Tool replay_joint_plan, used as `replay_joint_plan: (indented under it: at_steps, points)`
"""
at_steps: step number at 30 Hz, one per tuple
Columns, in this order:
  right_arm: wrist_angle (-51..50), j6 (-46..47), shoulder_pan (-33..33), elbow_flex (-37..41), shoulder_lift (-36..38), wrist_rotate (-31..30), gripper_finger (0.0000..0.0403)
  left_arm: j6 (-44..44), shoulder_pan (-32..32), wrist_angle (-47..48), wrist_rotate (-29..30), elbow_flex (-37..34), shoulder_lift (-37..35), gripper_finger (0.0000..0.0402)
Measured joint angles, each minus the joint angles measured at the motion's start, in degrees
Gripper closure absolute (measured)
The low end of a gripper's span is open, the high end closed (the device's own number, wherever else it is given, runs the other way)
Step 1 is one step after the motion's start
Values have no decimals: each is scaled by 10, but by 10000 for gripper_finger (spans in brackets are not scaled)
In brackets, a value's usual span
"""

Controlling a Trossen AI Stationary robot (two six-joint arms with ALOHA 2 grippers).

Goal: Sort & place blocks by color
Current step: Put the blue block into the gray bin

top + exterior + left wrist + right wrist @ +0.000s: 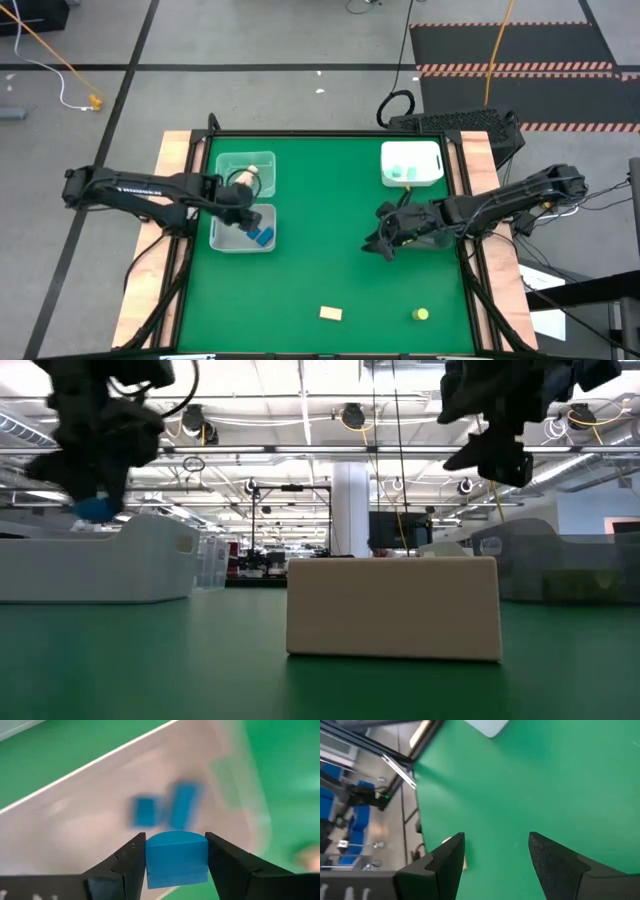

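No readable writing. Left pincer (pixel 176 851) pinching blue block (pixel 177 857) above bin (pixel 222 240); right pincer (pixel 496 851) spread.

Left gripper (pixel 176 851) clamped, reaching inward; right gripper (pixel 496 854) spread wide, raised mid-table.

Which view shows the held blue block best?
Left wrist view: the blue block sits at the frame's bottom centre, clamped between the left gripper's jaws. Low view shows only a blue bit; high view hides it; right wrist view misses it.
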State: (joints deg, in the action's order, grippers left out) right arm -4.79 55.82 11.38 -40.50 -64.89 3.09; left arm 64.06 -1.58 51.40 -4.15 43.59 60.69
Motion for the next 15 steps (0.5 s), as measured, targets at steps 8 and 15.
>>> replay_joint_plan:
  at_steps: [8, 15]
  points:
    - [58, -76, 4, 6, -80, 5, 191, 90, 58, 47, 87, 0, 24, 223]
    - [174, -137, 16, 5, -148, 13, 203, 113, 77, 55, 105, 0, 82, 194]
